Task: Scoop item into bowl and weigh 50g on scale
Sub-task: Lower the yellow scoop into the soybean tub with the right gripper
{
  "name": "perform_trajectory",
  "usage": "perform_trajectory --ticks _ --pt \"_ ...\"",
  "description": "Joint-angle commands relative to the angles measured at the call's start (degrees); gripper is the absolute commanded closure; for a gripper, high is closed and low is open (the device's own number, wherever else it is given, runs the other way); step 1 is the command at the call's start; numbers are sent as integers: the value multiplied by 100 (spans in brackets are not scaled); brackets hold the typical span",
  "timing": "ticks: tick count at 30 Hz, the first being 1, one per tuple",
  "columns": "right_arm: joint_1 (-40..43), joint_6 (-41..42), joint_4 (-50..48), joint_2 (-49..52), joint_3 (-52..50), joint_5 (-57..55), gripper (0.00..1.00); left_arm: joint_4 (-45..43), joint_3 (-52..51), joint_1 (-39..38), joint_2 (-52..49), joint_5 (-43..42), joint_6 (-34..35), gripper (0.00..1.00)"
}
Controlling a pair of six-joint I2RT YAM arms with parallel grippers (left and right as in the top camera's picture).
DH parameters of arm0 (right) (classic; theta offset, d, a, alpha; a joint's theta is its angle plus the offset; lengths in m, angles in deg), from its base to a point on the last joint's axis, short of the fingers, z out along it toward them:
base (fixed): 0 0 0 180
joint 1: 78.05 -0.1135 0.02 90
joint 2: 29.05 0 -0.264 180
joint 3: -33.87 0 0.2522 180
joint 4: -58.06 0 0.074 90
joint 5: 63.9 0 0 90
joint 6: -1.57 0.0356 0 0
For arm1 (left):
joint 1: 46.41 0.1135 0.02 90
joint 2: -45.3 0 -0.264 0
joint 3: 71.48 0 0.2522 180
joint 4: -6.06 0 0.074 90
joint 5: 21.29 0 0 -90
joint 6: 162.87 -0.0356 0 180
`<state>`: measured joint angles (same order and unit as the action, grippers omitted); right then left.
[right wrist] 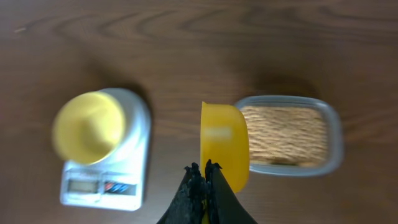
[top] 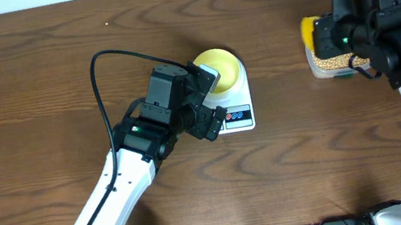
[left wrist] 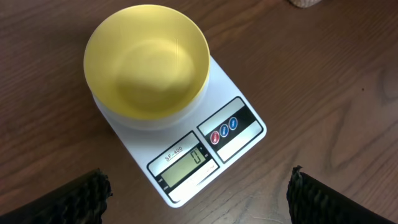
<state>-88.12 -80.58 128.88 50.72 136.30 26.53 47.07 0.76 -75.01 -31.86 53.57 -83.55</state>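
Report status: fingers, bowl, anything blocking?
Left fingers open over scale. Right fingers shut on scoop beside tub of beans. Bowl empty on scale, reading zero. Left arm may crowd pour.

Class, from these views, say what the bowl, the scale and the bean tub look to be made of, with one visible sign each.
Bowl: likely plastic, matte pale yellow; even colour, soft sheen.
Scale: smooth white plastic, probably; moulded rounded corners, faint gloss.
Tub: clear plastic, it seems; translucent rim around the beans.
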Motion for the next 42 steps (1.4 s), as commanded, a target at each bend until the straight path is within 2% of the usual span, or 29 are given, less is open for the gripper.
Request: perform_trajectory --ticks 1,16,30,42 --pt "251 192 -2 116 42 -1093 99 33 -46 24 -33 -70 31 7" --pt "813 243 -79 1626 42 -1235 99 33 -46 24 -33 -70 31 7" --pt "828 216 -144 2310 42 -1851 99 33 -46 24 -33 -70 31 7" --pt "990 210 -356 2684 39 -1659 99 33 -46 22 -33 -68 31 7"
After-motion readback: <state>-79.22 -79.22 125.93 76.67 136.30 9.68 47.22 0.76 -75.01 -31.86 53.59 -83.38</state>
